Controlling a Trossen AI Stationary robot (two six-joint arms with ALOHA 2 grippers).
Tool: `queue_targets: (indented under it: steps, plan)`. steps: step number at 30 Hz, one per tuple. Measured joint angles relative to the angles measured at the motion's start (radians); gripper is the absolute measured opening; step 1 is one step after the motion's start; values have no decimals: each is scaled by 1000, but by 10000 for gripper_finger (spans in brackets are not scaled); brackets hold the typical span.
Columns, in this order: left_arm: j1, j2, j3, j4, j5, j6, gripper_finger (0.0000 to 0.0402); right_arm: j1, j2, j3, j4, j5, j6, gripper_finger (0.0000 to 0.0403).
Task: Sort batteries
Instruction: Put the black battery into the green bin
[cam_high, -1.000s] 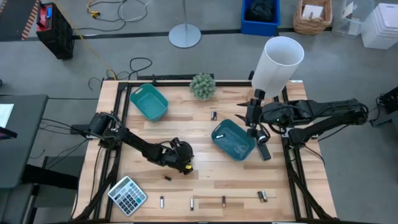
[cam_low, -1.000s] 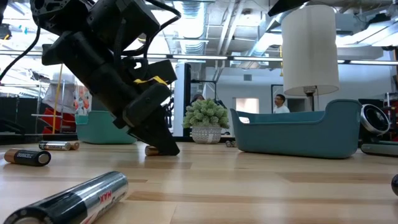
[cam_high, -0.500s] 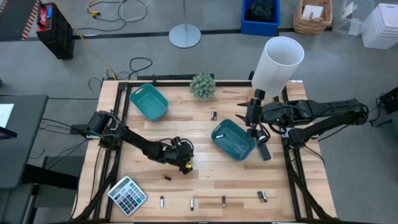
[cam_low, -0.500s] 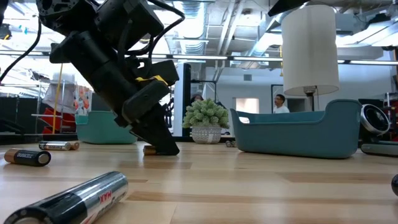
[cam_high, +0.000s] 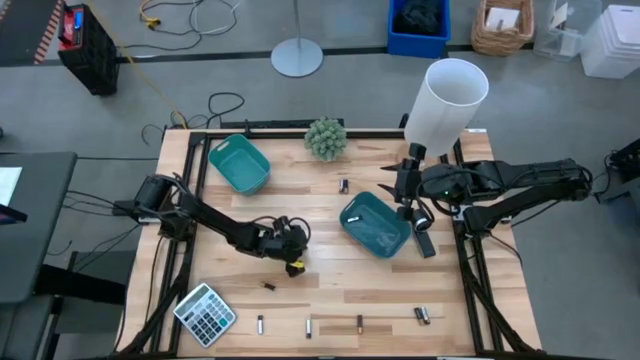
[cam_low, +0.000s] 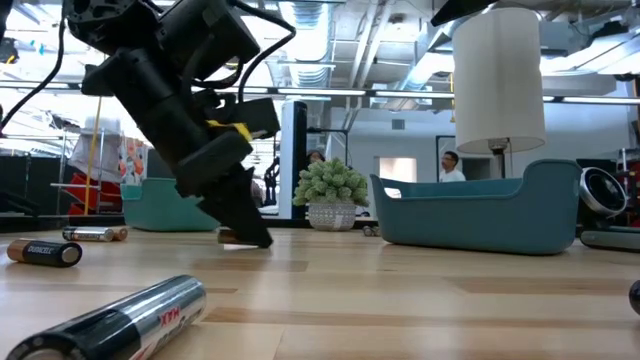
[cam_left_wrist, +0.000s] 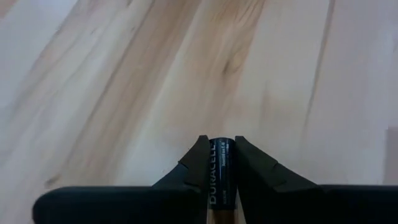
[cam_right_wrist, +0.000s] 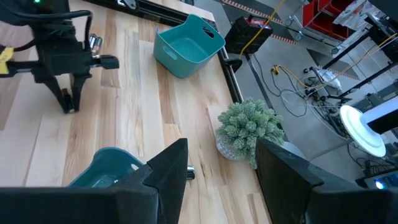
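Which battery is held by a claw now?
The dark battery between the left claw's fingers, mid-table; the other batteries lie loose on the wood, save one in the right teal bin.

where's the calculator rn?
High view: the grey calculator lies at the table's front-left corner, in front of the left arm; the nearest loose battery lies just to its right.

From above, the left end effector (cam_high: 292, 262) covers whatever it grips; only the left wrist view shows a dark battery (cam_left_wrist: 221, 171), its lower end cut off at the edge. Down low, a battery (cam_low: 112, 318) in the foreground runs out of frame, blurred. The cells along the desk's (cam_high: 330, 290) near edge are too small to tell their types. Right end effector's (cam_right_wrist: 221, 171) fingertips are in view.
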Motion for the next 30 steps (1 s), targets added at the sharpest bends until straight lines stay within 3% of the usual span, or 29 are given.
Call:
queue_targets:
  steps: [15, 30]
  plan:
    - [74, -224, 0, -17, -61, 198, 46, 0, 0, 0, -1, 0, -2, 205]
    - [222, -534, 2, -201, -212, 351, 46, 0, 0, 0, -2, 0, 0, 205]
